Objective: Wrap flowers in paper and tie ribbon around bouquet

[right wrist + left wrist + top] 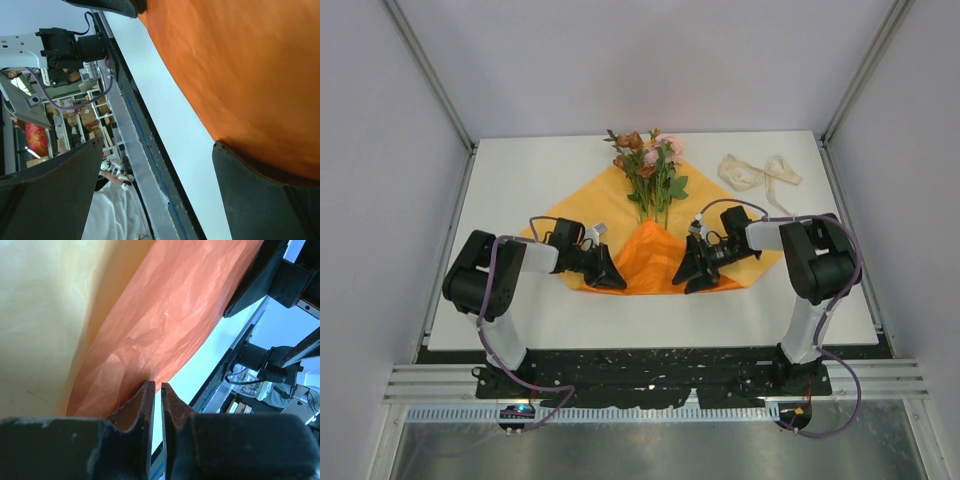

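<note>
The orange paper (582, 207) lies as a diamond on the white table, its near corner folded up into a brighter triangle (655, 255). The flowers (648, 165) rest on its far half, stems pointing toward me. The cream ribbon (760, 172) lies loose on the table at the back right. My left gripper (617, 279) sits at the fold's left edge; in the left wrist view its jaws (156, 385) stand a thin slit apart, with only table showing between them and the paper (165, 325) just beyond the tips. My right gripper (692, 279) (159, 145) is wide open at the fold's right edge, over the paper (250, 65).
The white table (510, 190) ends at a black strip and a metal rail (650, 385) by the arm bases. Grey walls and slanted frame posts (430, 75) close in both sides.
</note>
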`<state>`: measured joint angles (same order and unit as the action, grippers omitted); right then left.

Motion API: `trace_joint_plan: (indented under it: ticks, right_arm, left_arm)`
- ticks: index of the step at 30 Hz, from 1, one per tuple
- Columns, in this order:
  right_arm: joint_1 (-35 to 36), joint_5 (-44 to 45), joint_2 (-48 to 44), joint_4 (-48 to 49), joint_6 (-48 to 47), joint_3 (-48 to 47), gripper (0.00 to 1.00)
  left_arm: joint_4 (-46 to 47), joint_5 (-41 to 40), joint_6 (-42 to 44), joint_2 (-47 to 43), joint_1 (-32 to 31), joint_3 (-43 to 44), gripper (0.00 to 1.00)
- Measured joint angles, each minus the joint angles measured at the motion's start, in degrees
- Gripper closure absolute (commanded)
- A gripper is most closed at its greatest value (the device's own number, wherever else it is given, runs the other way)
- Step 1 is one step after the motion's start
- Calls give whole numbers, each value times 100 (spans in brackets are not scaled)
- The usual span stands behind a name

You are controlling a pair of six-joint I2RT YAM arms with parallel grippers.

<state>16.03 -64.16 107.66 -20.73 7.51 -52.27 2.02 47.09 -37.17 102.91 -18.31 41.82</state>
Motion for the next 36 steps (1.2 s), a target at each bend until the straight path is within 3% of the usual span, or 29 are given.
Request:
trace_joint_plan:
  ticks: [10,22,26,30,36]
  right_arm:
    - [-1093,289,7,-1751,-643,-4,4]
    - [-1764,914,-98,-2769,-1062,-219,5]
    - [-1093,811,-509,-2597,-1191,-203,5]
    - [-284,638,-1110,-1578,-472,-50,5]
    - [-138,715,-616,-487,348,90,4]
  left_arm:
    - [-20,13,15,9,13,7,84]
    - [-17,31,20,9,20,7,85]
    - [-17,31,20,9,22,4,84]
    - [-17,31,22,9,22,7,85]
    - [-20,31,37,9,22,7,85]
